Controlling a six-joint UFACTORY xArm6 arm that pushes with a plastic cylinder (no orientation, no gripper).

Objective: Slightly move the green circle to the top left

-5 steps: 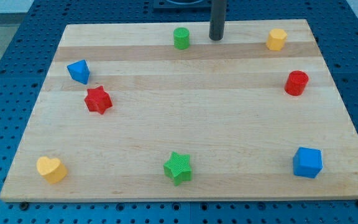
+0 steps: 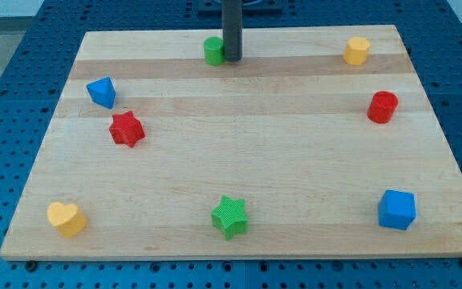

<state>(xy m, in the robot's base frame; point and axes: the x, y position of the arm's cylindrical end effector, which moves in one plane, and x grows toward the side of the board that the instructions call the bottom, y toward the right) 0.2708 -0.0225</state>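
Note:
The green circle (image 2: pixel 213 50) is a short green cylinder near the top edge of the wooden board (image 2: pixel 239 185), a little left of the middle. My tip (image 2: pixel 232 57) is the lower end of the dark rod and touches the green circle's right side.
Other blocks on the board: a yellow block (image 2: pixel 357 50) at top right, a red cylinder (image 2: pixel 382 107) at right, a blue cube (image 2: pixel 397 209) at bottom right, a green star (image 2: pixel 230 217) at bottom middle, a yellow heart (image 2: pixel 66 218) at bottom left, a red star (image 2: pixel 126 128) and a blue block (image 2: pixel 101 92) at left.
My tip has moved left across the top of the board and reached the green circle. The green circle has slid left by a small amount.

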